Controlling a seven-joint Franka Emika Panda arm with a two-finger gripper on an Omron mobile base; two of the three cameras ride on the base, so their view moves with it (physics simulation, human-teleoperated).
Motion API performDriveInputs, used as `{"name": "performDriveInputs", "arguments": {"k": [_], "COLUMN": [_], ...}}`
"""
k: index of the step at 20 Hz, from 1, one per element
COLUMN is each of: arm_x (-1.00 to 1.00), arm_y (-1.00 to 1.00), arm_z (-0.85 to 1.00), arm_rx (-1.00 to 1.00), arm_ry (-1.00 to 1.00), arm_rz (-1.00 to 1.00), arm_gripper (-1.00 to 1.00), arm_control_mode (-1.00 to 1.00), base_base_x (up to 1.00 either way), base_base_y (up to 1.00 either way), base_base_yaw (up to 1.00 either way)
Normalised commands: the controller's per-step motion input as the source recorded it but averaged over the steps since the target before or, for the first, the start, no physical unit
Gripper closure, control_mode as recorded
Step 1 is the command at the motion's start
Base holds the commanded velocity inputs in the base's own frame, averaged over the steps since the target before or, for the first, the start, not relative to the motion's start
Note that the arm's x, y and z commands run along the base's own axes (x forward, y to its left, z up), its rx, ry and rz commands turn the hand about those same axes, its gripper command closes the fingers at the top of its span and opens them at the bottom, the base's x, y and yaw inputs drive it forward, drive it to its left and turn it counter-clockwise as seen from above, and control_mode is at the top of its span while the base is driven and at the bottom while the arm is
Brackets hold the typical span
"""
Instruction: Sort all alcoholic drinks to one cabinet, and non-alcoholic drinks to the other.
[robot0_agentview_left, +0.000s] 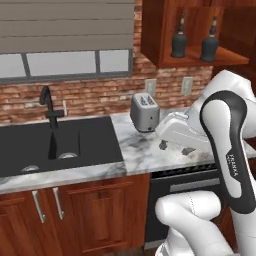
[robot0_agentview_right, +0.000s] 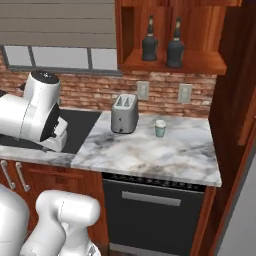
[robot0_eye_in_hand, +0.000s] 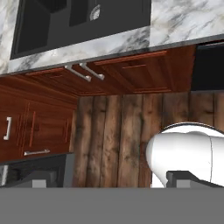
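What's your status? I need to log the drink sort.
Gripper open, empty. Two black bottles on the cabinet shelf. Cup on counter beside toaster, nothing blocking it.

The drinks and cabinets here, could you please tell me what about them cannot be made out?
- Pale green cup: in the left base view the arm covers its spot on the counter.
- Wooden wall cabinet: the top edge cuts it in both base views.
- Black bottles: labels too small to read.
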Motion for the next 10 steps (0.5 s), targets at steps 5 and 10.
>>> {"name": "performDriveInputs", "arguments": {"k": [5,10], "arm_x": [0.00,0.00], "arm_y": [0.00,0.00], "arm_z": [0.00,0.00], "arm_rx": [0.00,0.00], "arm_ry": [0.00,0.00], "arm_rz": [0.00,0.00], "arm_gripper": [-1.00,-1.00], "arm_control_mode": [1.00,1.00], "base_base_x": [0.07,0.37], "base_base_y": [-0.89,-0.55], "base_base_yaw": [0.00,-0.02]}}
